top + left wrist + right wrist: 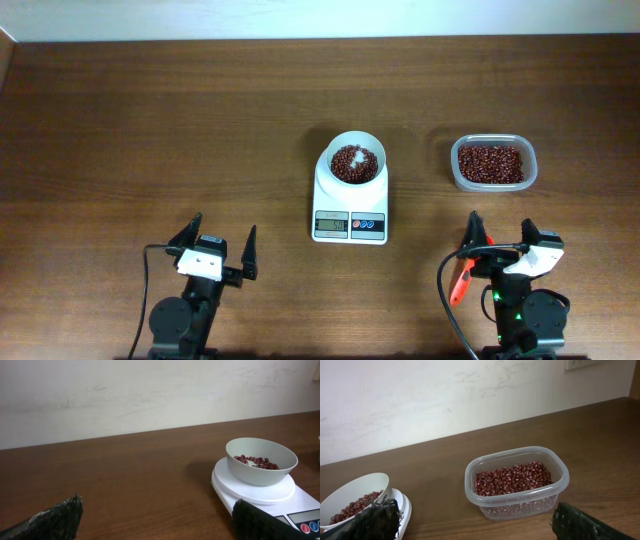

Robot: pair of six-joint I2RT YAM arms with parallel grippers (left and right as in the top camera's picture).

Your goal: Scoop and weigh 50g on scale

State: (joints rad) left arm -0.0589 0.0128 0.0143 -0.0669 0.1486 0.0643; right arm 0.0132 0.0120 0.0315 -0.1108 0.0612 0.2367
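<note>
Both arms sit low at near table (150, 120) edge, pointing forward, flanking scale (350, 205); left gripper (222, 236) and right gripper (500, 230) wide open.

Table: dark brown wood (150, 130), with a pale wall along its far edge.
Centre: white scale (350, 205), standing with its display facing the near edge.
Right, further back: clear plastic tub (455, 168), well apart from the scale.
Near right: orange scoop (461, 284); whether it rests on the wood is unclear.

Perhaps lab: scale (350, 205) on wooden table (150, 130)
</note>
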